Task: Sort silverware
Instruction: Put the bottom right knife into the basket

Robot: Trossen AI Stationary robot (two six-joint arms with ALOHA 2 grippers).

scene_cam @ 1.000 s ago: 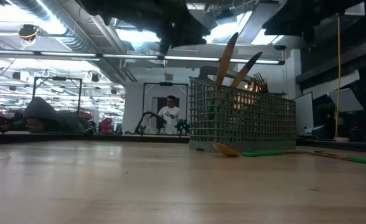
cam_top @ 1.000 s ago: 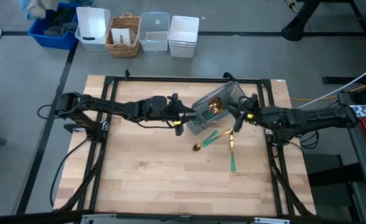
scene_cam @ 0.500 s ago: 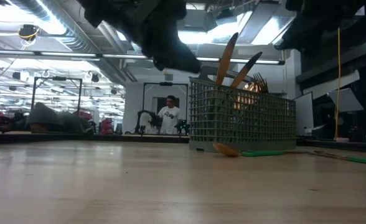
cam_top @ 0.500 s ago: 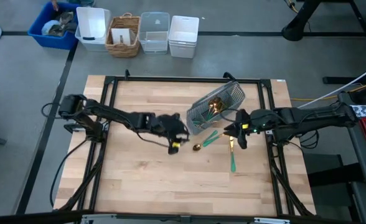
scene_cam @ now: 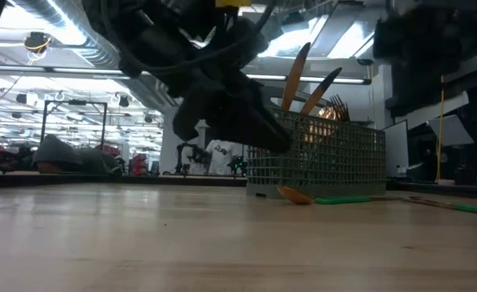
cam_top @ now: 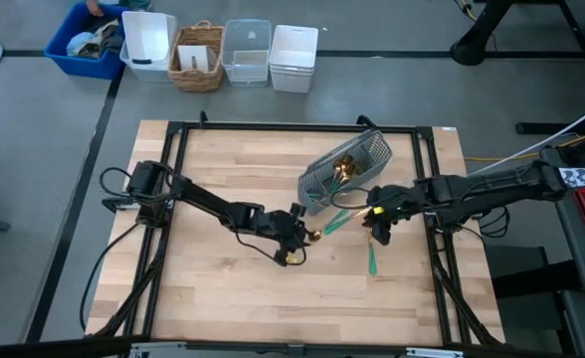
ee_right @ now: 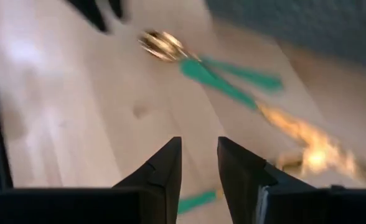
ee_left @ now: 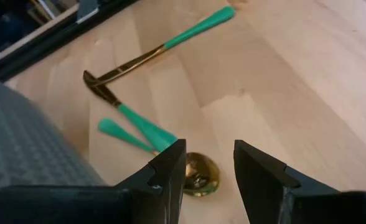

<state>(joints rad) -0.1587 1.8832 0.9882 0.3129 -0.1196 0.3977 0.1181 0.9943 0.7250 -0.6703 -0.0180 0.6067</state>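
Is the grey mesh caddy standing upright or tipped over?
Upright: in the low view the caddy sits flat on the table, with knife blades and fork tines sticking up out of it.

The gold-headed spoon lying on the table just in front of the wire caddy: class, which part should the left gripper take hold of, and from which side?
A judgement: grip the spoon at its slim neck, coming straight down. It lies flat, its teal handle crossing another handle, so only the end near the bowl is free. The left gripper hangs open over that bowl, beside the caddy.
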